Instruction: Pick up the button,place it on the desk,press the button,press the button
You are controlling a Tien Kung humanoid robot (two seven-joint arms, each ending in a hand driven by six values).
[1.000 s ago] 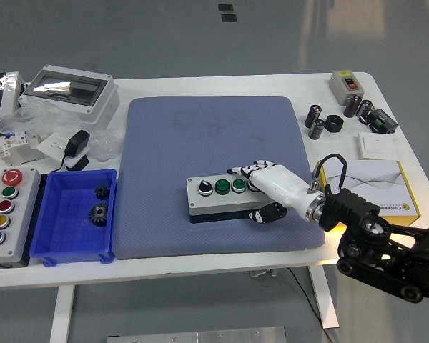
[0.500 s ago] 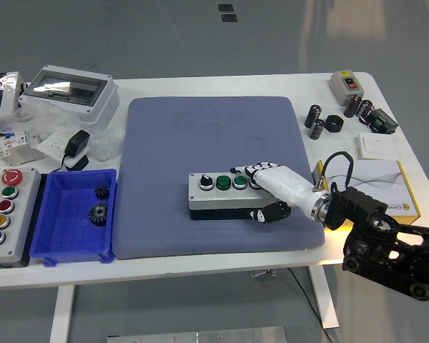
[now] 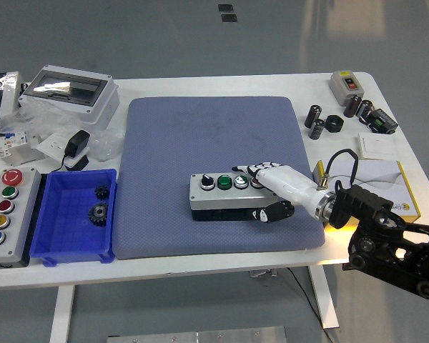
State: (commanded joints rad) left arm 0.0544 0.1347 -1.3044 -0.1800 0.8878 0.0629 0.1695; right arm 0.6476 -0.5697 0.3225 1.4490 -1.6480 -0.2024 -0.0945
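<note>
A grey button box [image 3: 218, 194] with a black selector knob, two green buttons and a red button lies on the blue mat [image 3: 200, 136], right of centre. My right hand [image 3: 256, 193], white with black fingertips, comes in from the lower right and is shut on the box's right end. Its fingers [image 3: 249, 171] lie over the top by the rightmost button, and the thumb [image 3: 270, 213] presses the front face. The box's right end is hidden under the hand. The left arm is out of view.
A blue bin [image 3: 57, 225] holding two gears and a grey panel [image 3: 3, 207] of coloured buttons sit at the front left. A clear-lidded enclosure [image 3: 68, 91] stands at the back left. A small switch box [image 3: 345, 83], black cylinders [image 3: 317, 121] and a yellow-white carton [image 3: 386, 186] occupy the right side.
The button box and my right hand have slid slightly to the right on the mat, and the forearm has drawn back to the right.
</note>
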